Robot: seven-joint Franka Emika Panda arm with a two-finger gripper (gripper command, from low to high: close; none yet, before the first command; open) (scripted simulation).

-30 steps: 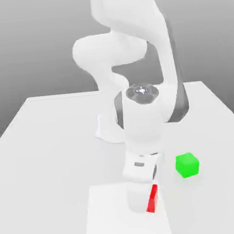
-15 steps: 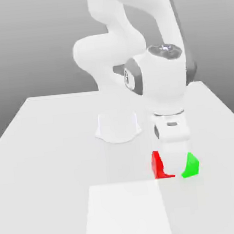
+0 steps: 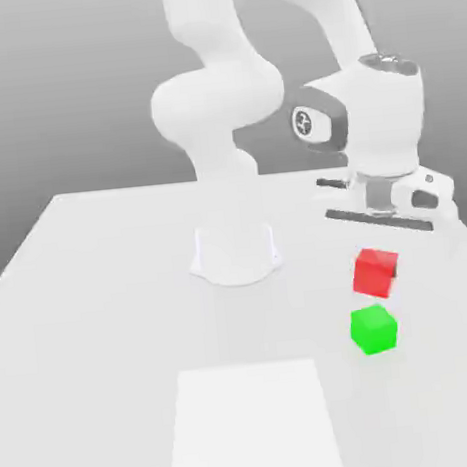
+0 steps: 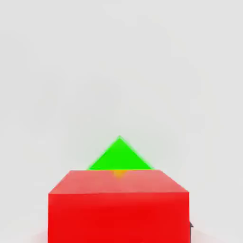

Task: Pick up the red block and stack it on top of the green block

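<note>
Now: red block point(image 3: 375, 271) sat in mid-air, above green block point(image 3: 373, 328), not touching it | green block on bench point(image 3: 102, 290), by white mat point(image 3: 254, 426) | end effector point(image 3: 387, 225) above red block, finger state: can't tell | hand view: red block point(image 4: 118, 206) in front, green block point(image 4: 119, 155) beyond.

- Red block point(image 3: 375, 272): one, also seen in the hand view point(image 4: 118, 206).
- Green block point(image 3: 373, 328): one, partly seen behind the red one in the hand view point(image 4: 119, 154).
- Blocks in total: two.
- Arm point(image 3: 226, 118): one.
- Table point(image 3: 102, 290): one.
- Pale square patch point(image 3: 254, 426) on the table: one.
</note>
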